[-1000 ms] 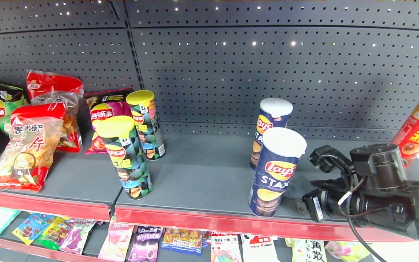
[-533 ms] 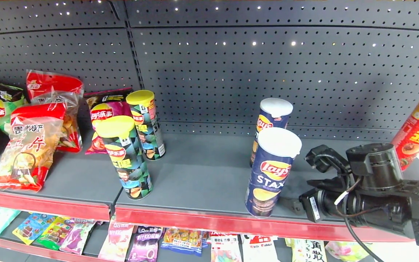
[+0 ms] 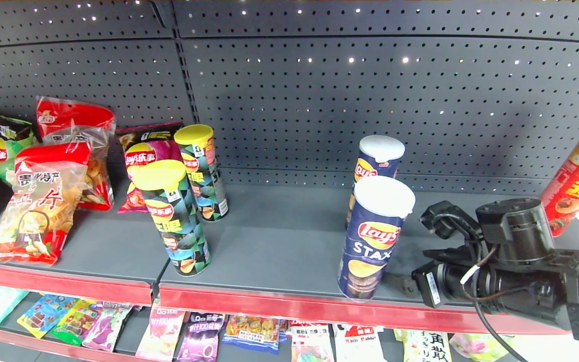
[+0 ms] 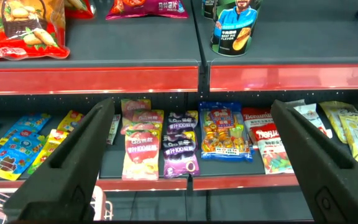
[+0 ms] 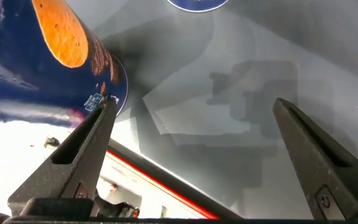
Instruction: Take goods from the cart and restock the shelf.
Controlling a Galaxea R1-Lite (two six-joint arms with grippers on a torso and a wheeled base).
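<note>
On the grey shelf (image 3: 279, 236), by its red front lip, the right gripper (image 5: 194, 106) lies low, fingers spread wide. The left gripper (image 4: 191, 104), spread wide too, hangs below that lip. The blue chip canister (image 3: 374, 236) stands just beside one right fingertip, whether touching I can't tell, with a second blue canister (image 3: 377, 158) behind it. Small snack packets (image 4: 166, 146) lie before the left gripper.

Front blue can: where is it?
Head view: front blue can stands right of centre at the front edge of the shelf, before the second blue can, right gripper beside it.
</note>
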